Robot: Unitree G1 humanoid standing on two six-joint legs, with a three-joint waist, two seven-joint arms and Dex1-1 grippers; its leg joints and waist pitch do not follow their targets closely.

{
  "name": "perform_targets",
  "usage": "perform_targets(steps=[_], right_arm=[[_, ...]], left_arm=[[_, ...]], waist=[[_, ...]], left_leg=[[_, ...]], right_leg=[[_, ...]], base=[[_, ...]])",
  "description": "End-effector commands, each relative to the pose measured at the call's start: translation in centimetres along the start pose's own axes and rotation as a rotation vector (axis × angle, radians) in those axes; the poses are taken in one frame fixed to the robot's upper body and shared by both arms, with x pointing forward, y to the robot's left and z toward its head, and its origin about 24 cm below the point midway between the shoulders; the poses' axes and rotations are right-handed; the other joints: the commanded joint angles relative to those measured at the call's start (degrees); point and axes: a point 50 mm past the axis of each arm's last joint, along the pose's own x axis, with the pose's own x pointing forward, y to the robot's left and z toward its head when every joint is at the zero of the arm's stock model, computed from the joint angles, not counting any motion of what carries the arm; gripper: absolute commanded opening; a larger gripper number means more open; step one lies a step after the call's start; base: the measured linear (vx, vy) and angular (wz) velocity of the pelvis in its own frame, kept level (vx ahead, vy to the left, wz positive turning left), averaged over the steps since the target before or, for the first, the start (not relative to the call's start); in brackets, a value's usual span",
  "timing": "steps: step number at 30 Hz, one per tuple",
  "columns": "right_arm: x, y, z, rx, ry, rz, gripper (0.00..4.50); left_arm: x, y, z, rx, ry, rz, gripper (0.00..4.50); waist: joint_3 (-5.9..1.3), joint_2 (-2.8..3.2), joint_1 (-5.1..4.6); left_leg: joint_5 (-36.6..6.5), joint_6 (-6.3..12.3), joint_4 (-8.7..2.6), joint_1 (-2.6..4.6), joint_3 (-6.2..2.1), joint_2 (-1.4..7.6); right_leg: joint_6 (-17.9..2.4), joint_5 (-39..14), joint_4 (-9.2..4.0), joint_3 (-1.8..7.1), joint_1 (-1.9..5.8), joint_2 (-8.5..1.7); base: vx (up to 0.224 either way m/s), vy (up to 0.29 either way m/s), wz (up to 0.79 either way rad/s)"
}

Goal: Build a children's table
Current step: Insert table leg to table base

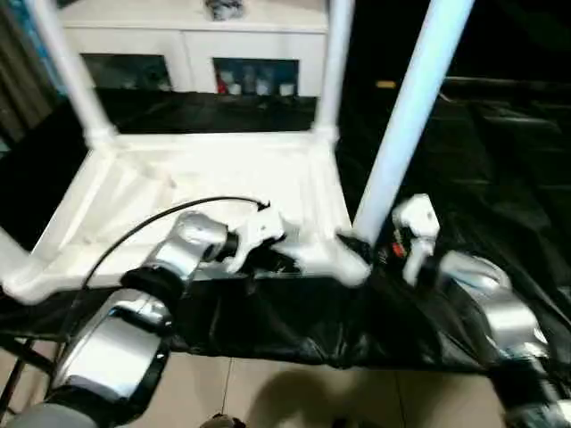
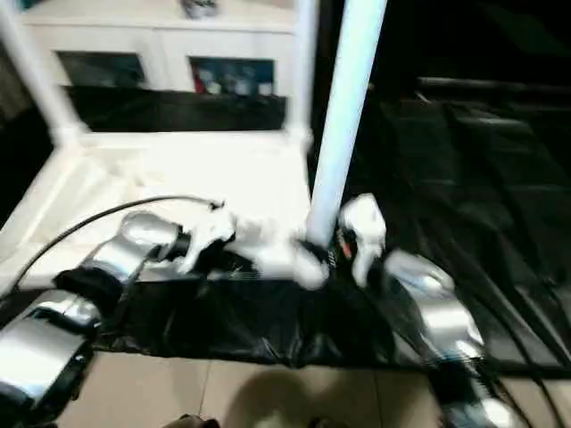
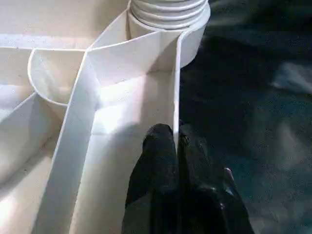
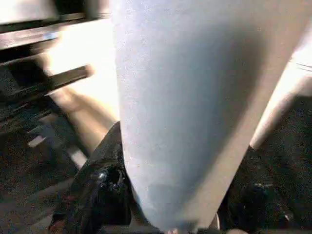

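left gripper [image 3: 176,146], fingers pressed together on the near rim of the upturned table top [image 1: 214,192], just left of its near-right corner socket. right gripper [image 4: 170,200], fingers closed around the base of the leg [image 1: 406,116] that rises from that socket. table top lies on black sheeting [image 1: 500,178]; white cabinet [image 1: 192,40] beyond.

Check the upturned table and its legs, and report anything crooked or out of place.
One thing stands out: the near right leg leans to the right from its corner socket, while the far right leg stands more upright. The right tool holds it; the left tool is shut on the tabletop's rim.
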Motion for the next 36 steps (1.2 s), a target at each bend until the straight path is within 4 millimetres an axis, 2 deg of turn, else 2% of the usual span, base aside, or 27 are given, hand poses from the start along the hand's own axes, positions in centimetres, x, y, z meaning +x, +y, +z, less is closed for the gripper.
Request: perform_targets(steps=[1,2,3,4,5,6,8,9,10,12,14,17,18,23,25,27,28,29,30,33,35,36], right_arm=[[0.0,0.6,-4.4,0.121,0.165,-0.069,1.89],[1.0,0.8,-4.6,0.133,0.177,-0.116,1.89],[1.4,0.9,-4.7,0.133,0.186,-0.136,1.89],[1.9,0.9,-4.7,0.149,0.192,-0.169,1.89],[1.9,0.9,-4.7,0.149,0.192,-0.169,1.89],[2.3,0.9,-4.8,0.164,0.196,-0.196,1.89],[2.8,0.9,-4.7,0.173,0.202,-0.22,1.89],[3.2,1.0,-4.6,0.175,0.205,-0.237,1.89],[3.5,1.2,-4.6,0.171,0.21,-0.236,1.89],[3.6,1.4,-4.6,0.169,0.215,-0.233,1.89],[3.9,1.9,-4.7,0.171,0.224,-0.204,1.89],[4.1,2.4,-4.6,0.177,0.218,-0.185,1.89],[4.3,2.5,-4.5,0.179,0.209,-0.182,1.89],[4.7,2.1,-4.1,0.171,0.187,-0.2,1.89],[4.8,1.9,-3.8,0.173,0.167,-0.198,2.59],[4.9,1.8,-3.5,0.178,0.154,-0.192,2.59],[4.9,1.8,-3.5,0.178,0.154,-0.192,2.65],[5.0,1.8,-3.4,0.182,0.147,-0.188,2.79],[5.0,1.8,-3.2,0.182,0.138,-0.188,2.95],[5.1,1.6,-2.8,0.172,0.116,-0.186,3.24],[5.0,1.5,-2.3,0.15,0.096,-0.157,3.34],[4.9,1.4,-1.9,0.121,0.081,-0.131,3.44]], left_arm=[[-0.5,1.8,3.5,0.004,-0.139,0.162,0.0],[0.2,1.8,4.1,-0.013,-0.146,0.2,0.0],[0.5,1.7,4.3,-0.019,-0.147,0.209,0.0],[1.0,1.5,4.6,-0.025,-0.148,0.221,0.0],[1.0,1.5,4.6,-0.025,-0.148,0.221,0.0],[1.4,1.4,4.8,-0.033,-0.149,0.231,0.0],[1.9,1.2,5.0,-0.046,-0.146,0.253,0.0],[2.2,1.0,5.0,-0.045,-0.136,0.276,0.0],[2.4,0.9,4.9,-0.034,-0.127,0.281,0.0],[2.5,0.8,4.9,-0.028,-0.124,0.279,0.0],[2.6,0.6,4.8,-0.017,-0.127,0.267,0.0],[2.6,0.3,5.0,0.0,-0.145,0.237,0.0],[2.5,0.3,5.0,0.0,-0.147,0.233,0.0],[2.4,0.0,5.1,0.017,-0.157,0.209,0.0],[2.3,-0.2,5.1,0.022,-0.166,0.186,0.0],[2.2,-0.4,5.1,0.024,-0.171,0.174,0.0],[2.2,-0.4,5.1,0.024,-0.171,0.174,0.0],[2.2,-0.4,5.1,0.025,-0.175,0.168,0.0],[2.1,-0.5,5.1,0.028,-0.175,0.165,0.0],[2.0,-0.7,5.1,0.03,-0.177,0.154,0.0],[1.9,-0.8,5.1,0.044,-0.181,0.135,0.0],[1.8,-0.9,5.0,0.051,-0.181,0.125,0.0]], waist=[[-2.34,-0.23,-0.72],[-2.44,0.15,-0.97],[-2.21,0.19,-1.02],[-2.2,0.33,-1.23],[-2.13,0.49,-1.27],[-1.83,0.3,-1.54],[-1.81,-0.02,-1.77],[-1.81,0.05,-1.79],[-1.86,0.12,-1.92],[-2.02,0.02,-1.77],[-2.04,-0.05,-1.64],[-2.0,-0.17,-1.62],[-1.96,-0.05,-1.61],[-2.12,-0.04,-1.56],[-2.0,0.06,-1.59],[-2.09,0.04,-1.63],[-2.29,0.09,-1.57],[-2.5,-0.17,-1.49],[-2.45,-0.16,-1.37],[-2.53,-0.24,-1.22],[-2.89,-0.27,-0.77],[-3.08,-0.58,-0.53]], left_leg=[[-33.8,-2.12,-5.06,1.82,-2.93,2.88],[-34.3,-2.27,-5.38,1.79,-3.12,3.02],[-34.8,-2.33,-5.46,1.51,-3.31,2.98],[-36.5,-2.62,-5.88,1.59,-3.46,3.19],[-37.5,-2.86,-5.94,1.89,-3.47,3.3],[-39.4,-2.91,-5.65,2.67,-3.19,2.91],[-38.8,-2.28,-5.16,3.1,-3.04,2.6],[-38.2,-2.11,-5.11,3.0,-3.04,2.56],[-37.4,-2.06,-5.46,2.44,-3.31,2.8],[-36.3,-1.8,-5.5,2.46,-3.06,2.74],[-34.6,-1.3,-5.56,2.14,-2.83,2.77],[-33.7,-1.03,-5.59,1.99,-2.73,2.79],[-33.8,-1.03,-5.62,2.09,-2.71,2.78],[-32.5,-0.94,-5.63,2.17,-2.44,2.82],[-32.4,-0.99,-5.69,2.06,-2.48,2.87],[-32.5,-1.07,-5.71,2.05,-2.51,2.91],[-31.8,-1.08,-5.66,2.05,-2.4,2.97],[-29.9,-0.77,-5.65,1.67,-2.27,2.95],[-28.3,-0.3,-5.63,1.5,-2.03,2.92],[-26.7,0.13,-5.35,1.45,-1.76,2.86],[-23.1,0.95,-5.04,1.28,-1.38,2.81],[-20.7,1.73,-4.81,0.89,-1.16,2.71]], right_leg=[[-4.6,-40.3,-6.07,0.77,0.92,-3.96],[-5.5,-38.0,-6.0,0.58,1.24,-3.94],[-5.6,-37.2,-6.1,0.26,1.38,-3.91],[-5.8,-35.1,-6.04,-0.12,1.75,-3.74],[-6.1,-34.0,-6.03,-0.14,1.66,-3.81],[-6.3,-34.4,-6.63,-0.21,0.81,-3.73],[-5.9,-36.5,-7.18,-0.46,0.67,-3.95],[-5.8,-36.8,-7.19,-0.48,0.79,-4.02],[-5.6,-36.0,-6.85,-0.43,1.32,-4.11],[-6.1,-34.7,-6.78,0.08,1.14,-4.16],[-7.1,-33.3,-6.5,0.53,1.19,-4.21],[-7.5,-33.1,-6.33,0.64,1.24,-4.23],[-7.4,-33.3,-6.39,0.63,1.19,-4.16],[-8.5,-31.3,-6.19,0.95,1.12,-4.12],[-8.7,-31.1,-6.08,0.91,1.21,-4.12],[-8.7,-31.1,-6.03,0.93,1.3,-4.11],[-9.3,-29.7,-5.93,1.14,1.27,-4.19],[-10.0,-27.7,-5.57,1.34,1.58,-4.19],[-10.6,-26.6,-5.32,1.53,1.5,-4.11],[-11.1,-26.5,-5.09,1.79,1.45,-4.14],[-12.0,-23.6,-4.78,2.11,1.55,-4.13],[-12.5,-21.4,-4.31,2.26,1.82,-4.03]], base=[[0.0,0.0,0.0],[0.0,0.0,0.0],[0.0,0.0,0.0],[0.0,0.0,0.0],[0.0,0.0,0.0],[0.0,0.0,0.0],[0.0,0.0,0.0],[0.0,0.0,0.0],[0.0,0.0,0.0],[0.0,0.0,0.0],[0.0,0.0,0.0],[0.0,0.0,0.0],[0.0,0.0,0.0],[0.0,0.0,0.0],[0.0,0.0,0.0],[0.0,0.0,0.0],[0.0,0.0,0.0],[0.0,0.0,0.0],[0.0,0.0,0.0],[0.0,0.0,0.0],[0.0,0.0,0.0],[0.0,0.0,0.0]])
